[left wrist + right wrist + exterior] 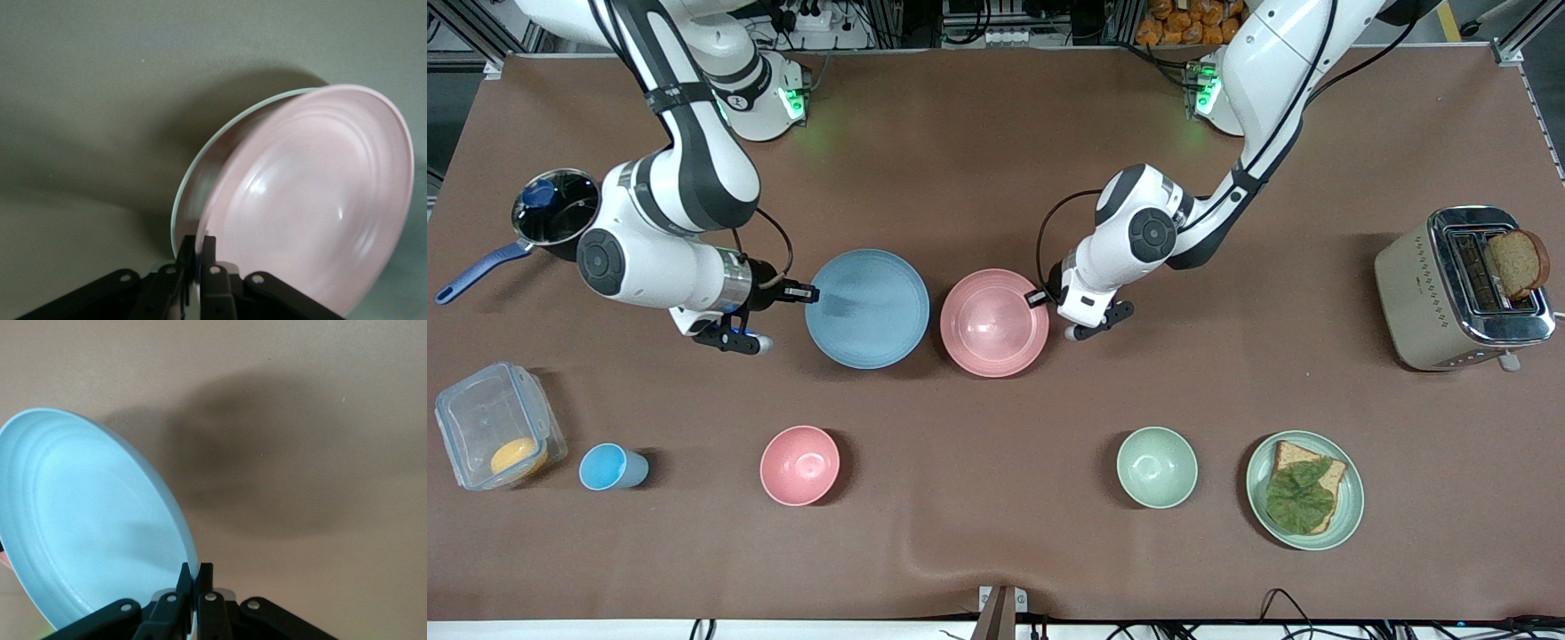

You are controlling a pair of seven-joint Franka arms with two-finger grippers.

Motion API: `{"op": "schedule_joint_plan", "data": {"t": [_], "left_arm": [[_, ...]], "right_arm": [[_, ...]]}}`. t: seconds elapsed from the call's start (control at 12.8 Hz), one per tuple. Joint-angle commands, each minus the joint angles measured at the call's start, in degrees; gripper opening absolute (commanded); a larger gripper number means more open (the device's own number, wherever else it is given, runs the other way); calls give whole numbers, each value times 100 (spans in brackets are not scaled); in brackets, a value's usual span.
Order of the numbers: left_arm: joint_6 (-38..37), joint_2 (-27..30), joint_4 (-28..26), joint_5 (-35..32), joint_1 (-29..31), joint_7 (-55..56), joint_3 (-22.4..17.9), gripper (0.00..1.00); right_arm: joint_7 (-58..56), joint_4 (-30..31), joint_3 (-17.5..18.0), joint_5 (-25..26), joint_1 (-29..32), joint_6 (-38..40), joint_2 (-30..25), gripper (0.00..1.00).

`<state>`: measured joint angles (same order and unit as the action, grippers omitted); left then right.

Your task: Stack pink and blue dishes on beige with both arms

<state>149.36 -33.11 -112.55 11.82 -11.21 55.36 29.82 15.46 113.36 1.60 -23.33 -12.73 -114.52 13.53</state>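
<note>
Brown table — bowls (2)

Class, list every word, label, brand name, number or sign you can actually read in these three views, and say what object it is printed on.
None can be read.
Toaster: only a pattern of small marks on its side, no letters.
Pink plate, blue plate, held by the left gripper and right gripper: plain, unmarked.
</note>
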Motion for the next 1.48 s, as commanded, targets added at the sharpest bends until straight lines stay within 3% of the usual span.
{"op": "schedule_joint_plan", "data": {"t": [0.0,0.23,0.47,0.94,1.09,1.4], "left_arm": [[14,103,22,66,-56,185,-29,100],[14,156,49,66,-22,186,-38,100],[-510,821,58,-21,180,177,-160,100],[-2655,2606,84,-1874,1602,-68,-266,100],[-3374,2924,469,-2008,2069,-1144,-275,100],[-5229,2968,1954,-1912,3001,-3319,-266,100]], "right_arm": [[71,72,-11,-111,-27,-70,-53,0],[132,72,-11,-128,-36,-70,-53,0],[692,63,-2,-128,-404,-464,78,0],[2144,46,-11,-128,-1573,-1783,659,0],[2338,11,-11,-128,-1749,-1933,773,0],[2453,-138,-11,-128,-2144,-2030,923,0]]}}
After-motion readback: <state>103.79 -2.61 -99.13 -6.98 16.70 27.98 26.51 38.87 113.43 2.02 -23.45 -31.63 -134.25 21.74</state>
